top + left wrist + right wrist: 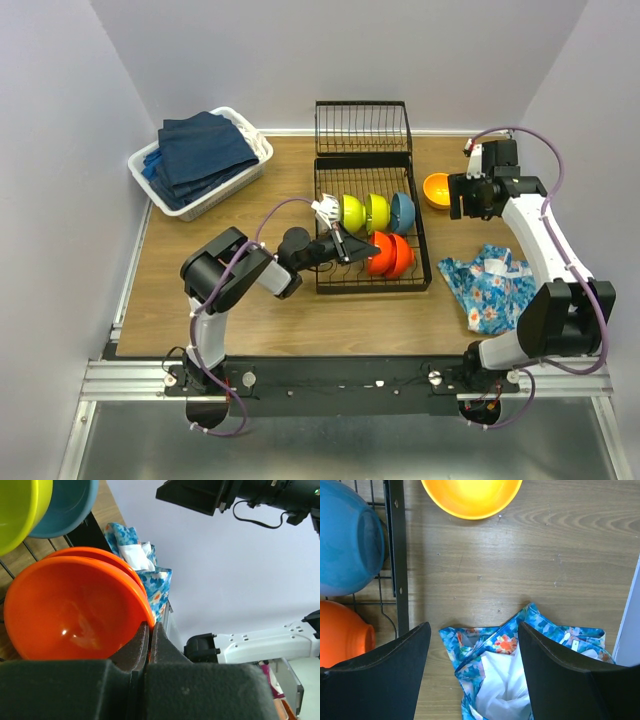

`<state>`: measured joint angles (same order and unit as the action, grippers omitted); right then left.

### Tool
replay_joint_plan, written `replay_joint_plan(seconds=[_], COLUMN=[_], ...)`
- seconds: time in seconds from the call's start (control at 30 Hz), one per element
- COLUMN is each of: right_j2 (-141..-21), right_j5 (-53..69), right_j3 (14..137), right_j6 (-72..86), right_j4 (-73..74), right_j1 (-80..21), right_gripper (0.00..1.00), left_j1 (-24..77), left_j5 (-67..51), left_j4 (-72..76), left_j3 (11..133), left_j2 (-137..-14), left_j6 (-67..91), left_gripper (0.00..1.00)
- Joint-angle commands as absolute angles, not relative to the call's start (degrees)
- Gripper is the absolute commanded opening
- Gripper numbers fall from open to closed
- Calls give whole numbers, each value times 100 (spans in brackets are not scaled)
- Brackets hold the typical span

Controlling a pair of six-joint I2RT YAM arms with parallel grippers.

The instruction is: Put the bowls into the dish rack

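The left hand (149, 630) pinches the rim of a red-orange bowl (75, 615) standing on edge in the dish rack (372, 287) at mid-desk (250, 310). The right hand (474, 628) hangs spread near the right edge, short of an orange-yellow bowl (470, 495) towards the far right corner

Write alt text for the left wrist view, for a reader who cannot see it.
The left arm's fingers pinch the rim of a red-orange bowl, with a second red-orange bowl close behind it. At top left are a lime-yellow bowl and a blue bowl; a floral cloth lies beyond.
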<state>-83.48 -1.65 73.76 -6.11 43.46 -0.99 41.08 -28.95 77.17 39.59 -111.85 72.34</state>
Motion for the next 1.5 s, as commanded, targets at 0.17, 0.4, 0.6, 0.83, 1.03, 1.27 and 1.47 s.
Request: replay_joint_plan(seconds=[0.17,0.4,0.6,0.83,1.03,1.27,1.47], right_j2=[-8499,-8780,-9325,-9949,-10327,-10941,-11521], right_j5=[-228,-194,-71,141,290,510,501], right_j3=[7664,7892,8270,8587,8789,9298,9782], right_j6=[-677,-501,-308,-149,-149,-88,-132], right_j4=[4500,4298,4157,4035,3859,3727,3771], right_j1=[-61,-62,-18,193,369,536,606], right_gripper=[79,79,79,78,78,77,77], left_j1=[4026,3990,3990,3981,3946,3938,3867], left_j5=[-2760,-2760,-2918,-2997,-2848,-2707,-2707], left_j4=[8377,7762,7515,6119,4625,3885,3850], left_j3=[3780,3639,3630,3516,3533,3586,3534], left_j2=[-11136,-10776,-10521,-9783,-9168,-8982,-8930], left_j6=[7269,7014,6601,5591,4564,3965,3858], left_gripper=[14,28,38,47,56,63,64])
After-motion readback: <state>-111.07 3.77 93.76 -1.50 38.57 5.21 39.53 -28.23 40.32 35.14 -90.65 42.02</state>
